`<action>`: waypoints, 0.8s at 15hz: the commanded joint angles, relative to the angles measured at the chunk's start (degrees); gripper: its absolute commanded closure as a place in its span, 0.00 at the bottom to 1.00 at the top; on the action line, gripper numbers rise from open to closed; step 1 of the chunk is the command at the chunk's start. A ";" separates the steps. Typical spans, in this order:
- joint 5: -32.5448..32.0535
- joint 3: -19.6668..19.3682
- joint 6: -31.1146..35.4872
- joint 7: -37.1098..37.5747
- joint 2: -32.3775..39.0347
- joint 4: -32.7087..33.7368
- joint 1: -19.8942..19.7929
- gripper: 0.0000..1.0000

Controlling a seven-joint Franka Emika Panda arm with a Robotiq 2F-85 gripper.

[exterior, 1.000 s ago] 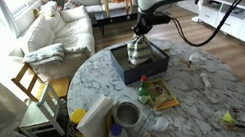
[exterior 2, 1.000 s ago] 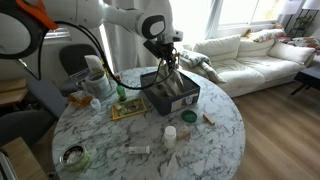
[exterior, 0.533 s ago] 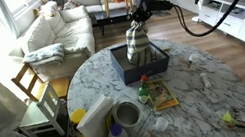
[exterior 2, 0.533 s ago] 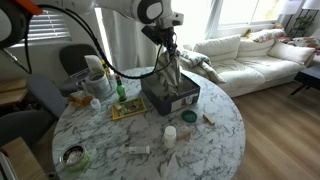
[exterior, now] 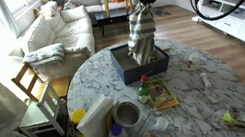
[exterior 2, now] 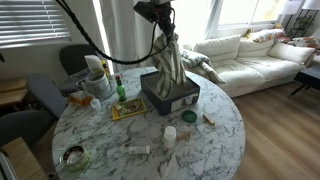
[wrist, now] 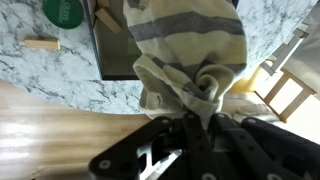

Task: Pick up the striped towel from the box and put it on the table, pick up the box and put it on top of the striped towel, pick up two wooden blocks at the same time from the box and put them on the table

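marble table, white sofa, wood floor

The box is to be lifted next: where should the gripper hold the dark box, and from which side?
Probably the middle of one upright wall of the box, from straight above, one finger inside and one outside. It is open-topped, thin-walled, and looks too wide to span. The striped towel, hanging from the gripper, must clear it first.
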 commanded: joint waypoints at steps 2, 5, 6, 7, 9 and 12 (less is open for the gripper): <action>4.42 0.72 -9.82 -6.02 -11.38 -8.50 -3.22 0.98; 7.08 0.71 -12.14 -10.46 -16.71 -11.66 -4.77 0.98; 7.62 0.53 -11.98 -11.85 -18.34 -12.57 -4.94 0.98; 7.85 0.49 -12.62 -14.24 -19.93 -14.01 -5.05 0.98; 7.08 0.22 -15.13 -17.11 -22.25 -15.79 -5.04 0.98; 6.71 0.49 -20.87 -24.61 -24.63 -20.10 -4.64 0.98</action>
